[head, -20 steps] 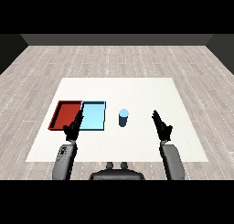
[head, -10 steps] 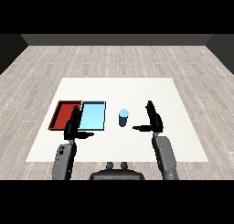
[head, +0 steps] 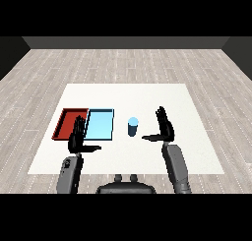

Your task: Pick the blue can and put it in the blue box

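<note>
The blue can (head: 133,126) stands upright on the white surface (head: 197,151), its long axis vertical and its lighter top facing up. It sits just to the right of the light blue tray (head: 100,124) and apart from it, outside both trays. Nothing touches the can.

The light blue tray lies flat with its long side running away from the robot; its floor shows bare, with nothing in it. The red tray (head: 69,122) lies against its left side, the two touching along one edge; what shows of its floor also holds nothing, though the left robot hand covers its near right corner.

The right robot hand (head: 165,128) is near the can on its right, not touching it. Its fingers are straight and point upward, its thumb sticks out to the left toward the can, and it grasps nothing.

The left robot hand (head: 78,138) hangs over the near edge where the two trays meet, fingers straight, thumb out to the right, holding nothing.
</note>
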Available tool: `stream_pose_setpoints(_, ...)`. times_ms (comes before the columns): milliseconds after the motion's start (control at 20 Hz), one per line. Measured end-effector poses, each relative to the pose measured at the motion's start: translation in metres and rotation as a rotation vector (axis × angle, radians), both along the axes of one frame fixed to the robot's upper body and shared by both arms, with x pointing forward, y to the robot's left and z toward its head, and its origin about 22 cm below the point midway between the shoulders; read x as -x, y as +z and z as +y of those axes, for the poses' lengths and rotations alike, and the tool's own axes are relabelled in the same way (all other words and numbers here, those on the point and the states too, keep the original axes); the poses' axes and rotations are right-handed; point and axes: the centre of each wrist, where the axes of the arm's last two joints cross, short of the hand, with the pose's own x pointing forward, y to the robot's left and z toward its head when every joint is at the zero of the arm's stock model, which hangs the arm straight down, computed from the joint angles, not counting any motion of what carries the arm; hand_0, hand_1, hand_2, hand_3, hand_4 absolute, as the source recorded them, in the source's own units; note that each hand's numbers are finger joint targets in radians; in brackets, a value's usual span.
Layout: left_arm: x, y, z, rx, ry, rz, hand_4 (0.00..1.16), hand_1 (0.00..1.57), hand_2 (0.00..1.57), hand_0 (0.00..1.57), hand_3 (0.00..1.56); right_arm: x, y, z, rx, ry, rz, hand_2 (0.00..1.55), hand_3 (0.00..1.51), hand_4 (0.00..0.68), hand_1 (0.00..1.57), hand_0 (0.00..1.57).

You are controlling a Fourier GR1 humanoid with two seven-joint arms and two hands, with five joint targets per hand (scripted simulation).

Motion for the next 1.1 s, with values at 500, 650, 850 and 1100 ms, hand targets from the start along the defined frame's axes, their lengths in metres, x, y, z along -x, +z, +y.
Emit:
stream_pose_setpoints(500, -0.002, -0.001, 0.000, 0.021, -0.004, 0.000, 0.00, 0.00, 0.00, 0.00, 0.00, -0.011, -0.019, -0.004, -0.025, -0.004, 0.041, 0.00, 0.00, 0.000, 0.00, 0.00)
stream_pose_setpoints(650, 0.000, -0.002, 0.003, 0.021, -0.001, 0.002, 0.00, 0.00, 0.00, 0.00, 0.00, -0.015, -0.021, -0.001, -0.039, 0.006, 0.067, 0.00, 0.00, 0.000, 0.00, 0.00)
stream_pose_setpoints(850, -0.003, -0.005, 0.001, 0.033, 0.001, 0.002, 0.00, 0.00, 0.00, 0.00, 0.00, -0.025, -0.023, -0.003, -0.052, 0.004, 0.104, 0.00, 0.00, 0.000, 0.00, 0.00)
stream_pose_setpoints(1100, -0.004, -0.003, 0.002, 0.030, 0.009, -0.003, 0.00, 0.00, 0.00, 0.00, 0.00, -0.036, -0.037, 0.006, -0.066, -0.002, 0.147, 0.00, 0.00, 0.000, 0.00, 0.00)
